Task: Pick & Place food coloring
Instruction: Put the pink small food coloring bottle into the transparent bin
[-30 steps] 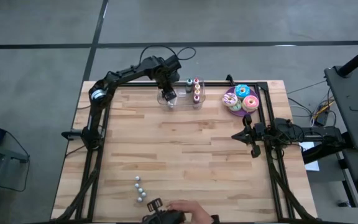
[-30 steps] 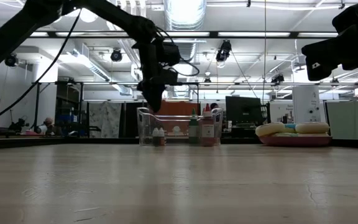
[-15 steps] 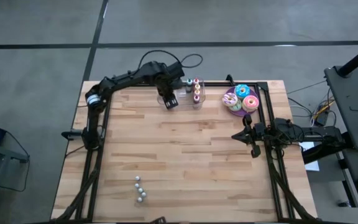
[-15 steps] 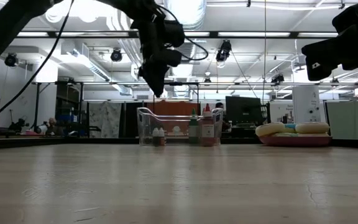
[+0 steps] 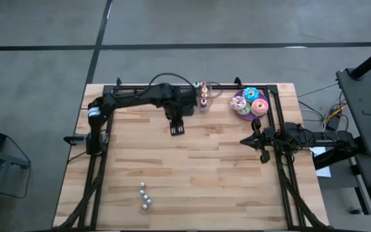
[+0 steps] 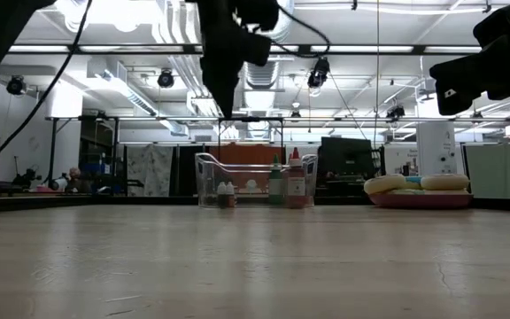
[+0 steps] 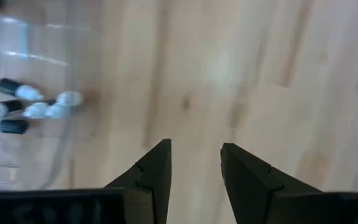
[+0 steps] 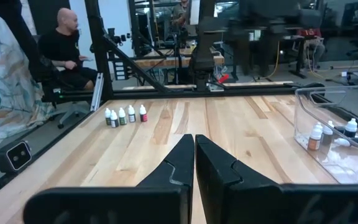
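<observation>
Wooden table [image 5: 205, 174] is carrying a clear bin [image 5: 195, 98] at its far edge, where the food coloring [image 5: 203, 93] is standing upright, its coloured caps showing beside the plate of doughnuts [image 5: 250, 103]. Left end effector [image 5: 176, 129] is hovering above bare boards just in front of the bin, its fingers [image 7: 151, 177] spread apart and gripping nothing; small white bottles [image 7: 30, 106] are lying inside the bin near it. Right end effector [image 5: 243, 140] is waiting at the table's right edge with its fingers pressed together. Tiny white bottles [image 5: 145, 196] are sitting in a row near the front edge, well apart from the bin.
</observation>
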`<control>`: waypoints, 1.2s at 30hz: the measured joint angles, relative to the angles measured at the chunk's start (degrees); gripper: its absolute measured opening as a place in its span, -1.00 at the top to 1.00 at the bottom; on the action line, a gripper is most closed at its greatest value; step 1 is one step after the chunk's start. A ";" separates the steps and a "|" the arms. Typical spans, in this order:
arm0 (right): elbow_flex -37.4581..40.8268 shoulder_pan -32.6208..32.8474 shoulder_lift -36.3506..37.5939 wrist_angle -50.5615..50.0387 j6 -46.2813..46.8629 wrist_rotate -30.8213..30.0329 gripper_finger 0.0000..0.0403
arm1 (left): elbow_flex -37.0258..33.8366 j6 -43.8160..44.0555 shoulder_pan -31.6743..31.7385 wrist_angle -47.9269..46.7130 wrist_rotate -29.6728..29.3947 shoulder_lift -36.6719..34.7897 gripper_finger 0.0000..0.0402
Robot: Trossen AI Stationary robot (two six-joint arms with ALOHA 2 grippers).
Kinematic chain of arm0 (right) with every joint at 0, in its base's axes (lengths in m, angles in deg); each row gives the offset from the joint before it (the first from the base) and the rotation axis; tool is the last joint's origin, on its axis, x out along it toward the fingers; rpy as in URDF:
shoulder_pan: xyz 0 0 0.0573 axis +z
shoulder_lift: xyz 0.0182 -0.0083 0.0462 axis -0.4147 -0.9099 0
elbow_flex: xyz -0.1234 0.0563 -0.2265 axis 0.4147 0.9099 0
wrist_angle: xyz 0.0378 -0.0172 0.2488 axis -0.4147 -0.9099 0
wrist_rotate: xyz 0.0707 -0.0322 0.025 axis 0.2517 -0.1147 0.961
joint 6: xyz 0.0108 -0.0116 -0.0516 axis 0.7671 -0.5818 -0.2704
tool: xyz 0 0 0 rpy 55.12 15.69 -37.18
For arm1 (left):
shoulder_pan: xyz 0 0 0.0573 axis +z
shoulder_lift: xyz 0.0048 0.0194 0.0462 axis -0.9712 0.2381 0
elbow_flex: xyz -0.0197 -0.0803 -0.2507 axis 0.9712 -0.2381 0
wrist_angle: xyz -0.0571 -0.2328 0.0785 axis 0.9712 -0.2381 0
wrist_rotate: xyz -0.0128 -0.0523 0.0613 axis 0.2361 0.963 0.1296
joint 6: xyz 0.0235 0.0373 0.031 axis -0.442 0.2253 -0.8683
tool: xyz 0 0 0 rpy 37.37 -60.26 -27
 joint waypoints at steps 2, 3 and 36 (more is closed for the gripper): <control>0.00 -0.02 0.00 0.00 0.00 0.02 0.96 | 0.00 0.59 -2.70 0.08 -0.01 -0.38 0.45; 0.00 -0.01 0.00 0.00 0.00 0.00 0.96 | 0.00 0.88 -3.99 0.07 0.01 -0.68 0.45; 0.00 -0.01 0.00 0.00 0.00 0.02 0.96 | -0.44 10.01 -37.71 -3.81 -0.14 -1.31 0.45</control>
